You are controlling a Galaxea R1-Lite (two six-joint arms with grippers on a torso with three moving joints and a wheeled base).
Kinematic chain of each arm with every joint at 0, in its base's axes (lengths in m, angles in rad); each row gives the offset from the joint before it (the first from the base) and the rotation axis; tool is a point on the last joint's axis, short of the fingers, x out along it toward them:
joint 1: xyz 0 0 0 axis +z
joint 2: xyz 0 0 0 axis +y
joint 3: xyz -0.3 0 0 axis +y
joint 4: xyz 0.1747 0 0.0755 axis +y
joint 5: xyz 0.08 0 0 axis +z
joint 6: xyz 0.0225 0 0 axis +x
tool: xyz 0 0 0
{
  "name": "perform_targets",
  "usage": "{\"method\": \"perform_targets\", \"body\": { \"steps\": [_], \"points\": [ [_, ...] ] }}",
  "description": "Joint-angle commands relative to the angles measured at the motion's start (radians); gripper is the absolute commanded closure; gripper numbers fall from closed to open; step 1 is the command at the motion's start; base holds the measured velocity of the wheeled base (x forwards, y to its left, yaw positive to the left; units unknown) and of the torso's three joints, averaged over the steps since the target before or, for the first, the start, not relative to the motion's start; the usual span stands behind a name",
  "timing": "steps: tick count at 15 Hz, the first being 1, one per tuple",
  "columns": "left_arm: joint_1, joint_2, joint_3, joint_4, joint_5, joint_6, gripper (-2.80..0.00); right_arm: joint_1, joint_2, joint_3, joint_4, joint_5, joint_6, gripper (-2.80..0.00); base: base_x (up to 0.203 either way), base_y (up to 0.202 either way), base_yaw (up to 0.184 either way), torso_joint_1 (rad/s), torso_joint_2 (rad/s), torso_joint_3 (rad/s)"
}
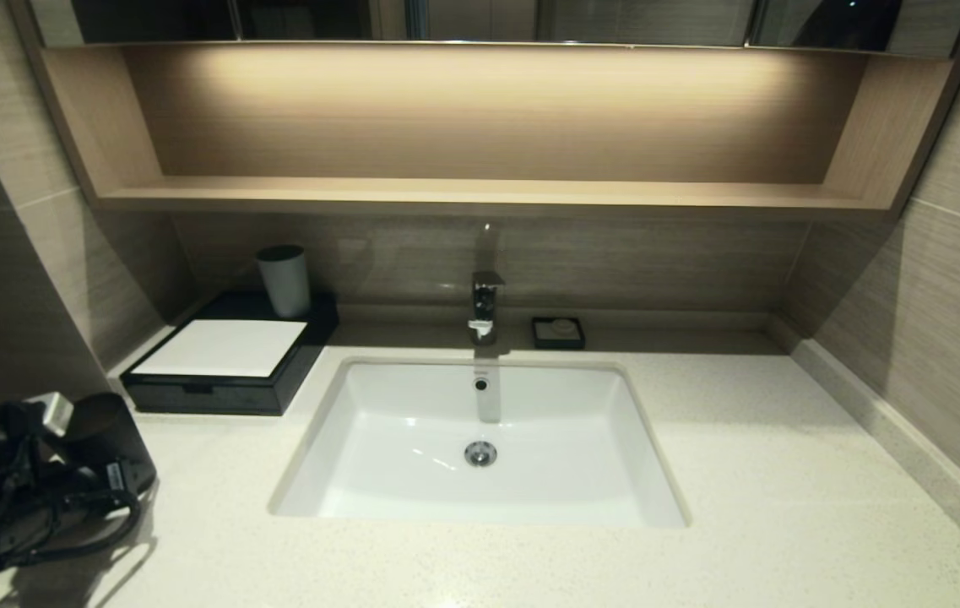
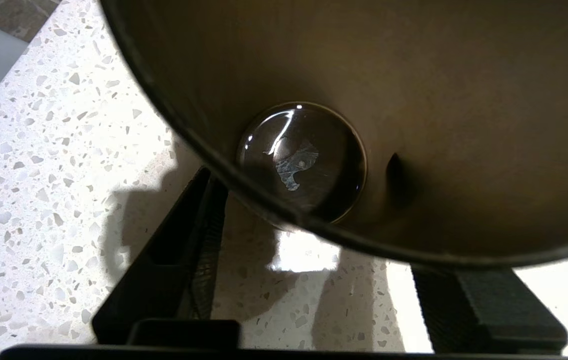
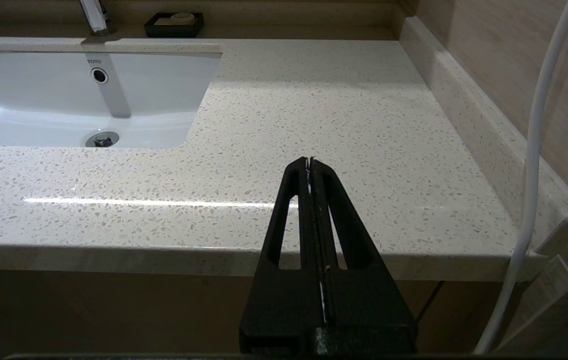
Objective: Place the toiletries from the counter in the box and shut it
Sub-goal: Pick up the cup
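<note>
The black box with a white top panel stands at the back left of the cream speckled counter, its drawer front flush. No toothbrush or sachet shows in any view. My left gripper is at the counter's front left, beside the dark smoky tumbler. In the left wrist view I look into the tumbler. The left gripper has its fingers wide apart around the tumbler. My right gripper is shut and empty, just off the counter's front edge, and is out of the head view.
A white sink is set in the middle, with a chrome faucet behind it. A small black soap dish sits right of the faucet. A white cup stands on the box's back. A white cable hangs by the right wall.
</note>
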Motion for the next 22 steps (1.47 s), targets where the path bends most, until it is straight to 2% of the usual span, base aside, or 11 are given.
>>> {"method": "perform_targets", "body": {
  "steps": [1, 7, 14, 20, 22],
  "points": [
    [0.001, 0.002, -0.001, -0.005, -0.002, -0.002, 0.0, 0.0, 0.0, 0.002, 0.0, 0.0, 0.0, 0.0, 0.0, 0.0, 0.0, 0.0, 0.0, 0.0],
    [0.001, 0.032, 0.025, -0.093, 0.0, -0.006, 0.0, 0.0, 0.0, 0.002, 0.0, 0.0, 0.0, 0.0, 0.0, 0.0, 0.0, 0.0, 0.0, 0.0],
    [0.001, -0.01, 0.023, -0.096, 0.0, -0.014, 0.0, 0.0, 0.0, 0.002, 0.0, 0.0, 0.0, 0.0, 0.0, 0.0, 0.0, 0.0, 0.0, 0.0],
    [0.001, -0.054, -0.021, -0.07, 0.01, -0.013, 0.0, 0.0, 0.0, 0.002, 0.0, 0.0, 0.0, 0.0, 0.0, 0.0, 0.0, 0.0, 0.0, 0.0],
    [0.001, -0.08, -0.066, 0.009, 0.009, -0.013, 0.0, 0.0, 0.0, 0.002, 0.0, 0.0, 0.0, 0.0, 0.0, 0.0, 0.0, 0.0, 0.0, 0.0]
  ]
}}
